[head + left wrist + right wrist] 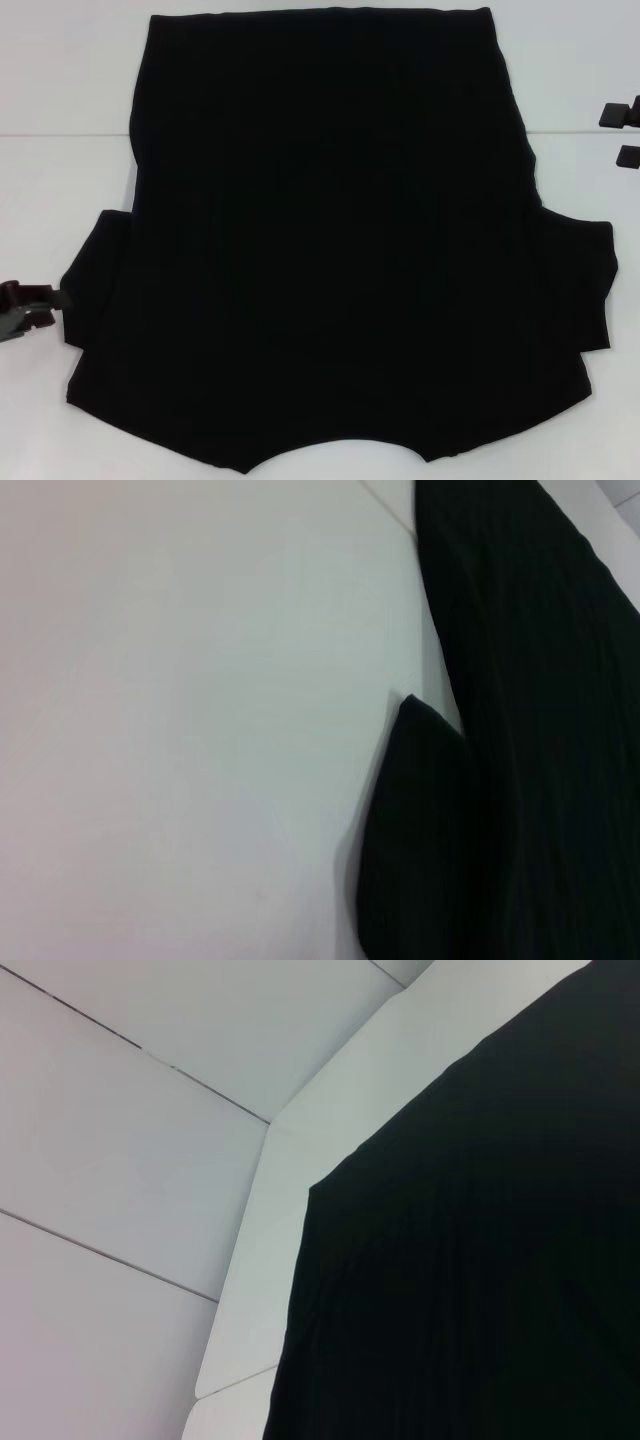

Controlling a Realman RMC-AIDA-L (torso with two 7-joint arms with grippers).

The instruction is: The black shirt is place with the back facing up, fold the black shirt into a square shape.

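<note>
The black shirt (330, 250) lies spread flat on the white table (60, 180), plain side up, with the neck cutout at the near edge and the hem at the far edge. Both short sleeves stick out sideways. My left gripper (30, 308) sits low at the left, just beside the left sleeve (95, 270), its fingertips at the cloth's edge. My right gripper (622, 133) hovers at the far right edge, open, clear of the shirt. The left wrist view shows the shirt (540, 730) with its sleeve tip (420, 830). In the right wrist view one corner of the shirt (480, 1260) shows.
Bare white table (180, 730) lies to the left of the shirt. A seam crosses the table behind the shirt's middle (60, 133). White wall panels (120, 1140) stand beyond the table's far corner.
</note>
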